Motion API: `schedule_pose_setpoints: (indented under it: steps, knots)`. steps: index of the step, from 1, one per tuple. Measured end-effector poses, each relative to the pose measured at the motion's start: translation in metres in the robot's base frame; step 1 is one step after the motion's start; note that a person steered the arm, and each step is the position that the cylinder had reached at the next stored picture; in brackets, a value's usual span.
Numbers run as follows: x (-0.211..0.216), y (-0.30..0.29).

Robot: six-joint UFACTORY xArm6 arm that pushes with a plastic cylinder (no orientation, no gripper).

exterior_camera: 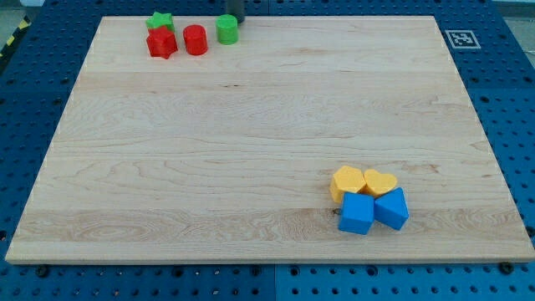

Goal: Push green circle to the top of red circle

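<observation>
- No jaws here: the arm ends in a plain dark rod, so nothing is spread, pressed together or pinching.
- My tip (231,22) shows at the view's top edge, just above the green circle (226,29). Whether it touches the block I cannot tell; only the rod's lowest stub is in view.
- The green circle stands upright near the board's top edge, left of centre.
- The red circle (195,40) stands to the view's left of the green circle and slightly lower, with a narrow gap of bare wood between them.
- The red star (161,43) sits just left of the red circle, close beside it but apparently apart.
- The green star (159,21) sits directly above the red star, touching or nearly touching it.
- These four blocks make a short row along the top-left part of the board (251,142), a pale wooden slab lying on a blue pegboard table (510,100).
- Well apart, near the board's bottom-right, four more blocks are bunched together.
- Two yellow ones lie side by side: a yellow hexagon (348,181) on the left and a yellow heart (380,182) on the right, touching.
- Just below them a blue triangle (357,213) and a blue cube (391,208) press against each other and against the yellow pair.
- A black-and-white marker (458,38) is set in the table just outside the board's top-right corner.
</observation>
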State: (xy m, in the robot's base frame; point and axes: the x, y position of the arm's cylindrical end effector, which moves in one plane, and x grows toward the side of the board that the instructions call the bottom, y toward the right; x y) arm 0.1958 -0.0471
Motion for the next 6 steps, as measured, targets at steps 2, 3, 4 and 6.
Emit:
schedule_pose_setpoints:
  steps: [2,3,4,6]
  knots:
    - [0.035,-0.01]
    - [0.035,-0.04]
    - [0.035,-0.043]
    - [0.026,0.057]
